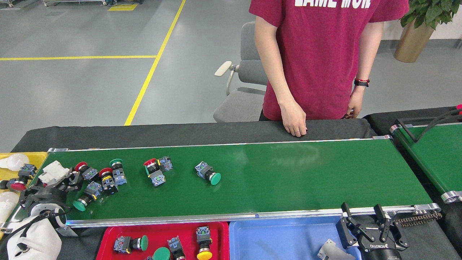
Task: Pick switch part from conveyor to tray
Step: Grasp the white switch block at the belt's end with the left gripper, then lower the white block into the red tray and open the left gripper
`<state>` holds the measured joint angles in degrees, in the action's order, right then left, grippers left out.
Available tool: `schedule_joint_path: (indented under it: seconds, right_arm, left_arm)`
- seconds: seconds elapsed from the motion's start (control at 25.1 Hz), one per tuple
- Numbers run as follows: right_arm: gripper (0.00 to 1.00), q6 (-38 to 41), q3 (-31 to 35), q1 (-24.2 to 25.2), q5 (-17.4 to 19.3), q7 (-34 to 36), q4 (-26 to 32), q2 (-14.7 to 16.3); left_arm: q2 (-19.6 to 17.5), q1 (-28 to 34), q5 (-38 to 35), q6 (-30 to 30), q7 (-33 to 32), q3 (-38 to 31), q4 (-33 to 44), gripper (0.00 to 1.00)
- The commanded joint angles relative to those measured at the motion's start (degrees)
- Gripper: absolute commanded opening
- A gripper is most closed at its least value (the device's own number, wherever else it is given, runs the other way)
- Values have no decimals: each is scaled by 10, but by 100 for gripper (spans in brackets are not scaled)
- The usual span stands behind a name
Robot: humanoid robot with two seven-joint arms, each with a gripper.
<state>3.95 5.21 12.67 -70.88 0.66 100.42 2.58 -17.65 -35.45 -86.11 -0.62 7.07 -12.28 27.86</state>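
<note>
Grey workshop floor with yellow lines lies behind the long glossy dark green conveyor belt [274, 173], framed in silver metal. Push-button switch parts lie toward the belt's left end: a lone green-capped switch [208, 173] near the middle, a red-capped pair [156, 169] to its left, and a loose cluster of red- and green-capped switches [99, 180] further left, beside a white plastic block [53, 171]. The black left gripper [54, 182] sits over the belt's left end, just at the white block; whether its fingers are spread or closed cannot be told. Below the belt's near edge, a red tray [108, 234] holds several switches, and a blue tray [281, 238] lies to its right. The black right gripper [364, 224] hovers by the blue tray's right side, fingers spread and empty. A yellow tray [7, 175] with white bulbs sits at far left. A person in a maroon shirt [321, 54] stands behind the belt, one hand [294, 121] on the black table edge.
</note>
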Motion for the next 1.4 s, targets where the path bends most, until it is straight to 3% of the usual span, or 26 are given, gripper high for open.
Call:
schedule_joint_path:
  seconds: [0.0,0.36,0.52,0.64,0.92,1.08,1.24,1.36]
  right_arm:
    - [94,1,0,-5,0,0,6,-3]
    - [94,0,-4,-6,-2,0,6,-10]
    - [94,0,-4,-4,-3,0,7,-11]
    - [94,0,-4,-3,-3,0,7,-11]
    - [94,0,-4,-3,-3,0,7,-11]
    - [94,0,-4,-3,-3,0,7,-10]
    - [94,1,-4,-2,-3,0,7,-10]
    - [94,1,-4,-2,-3,0,7,-10]
  left_arm:
    - [-5,-10,2,3,25,14,-17,30]
    - [-9,-7,2,-9,44,31,3,16]
    - [-20,33,5,-125,43,23,139,13]
    - [-31,111,22,-198,38,22,277,12]
    - [-10,326,56,-410,11,33,589,12]
    - [37,387,51,-438,-47,118,695,13]
    - [67,392,46,-434,-90,214,716,15]
    - [101,391,0,-434,-106,254,716,17]
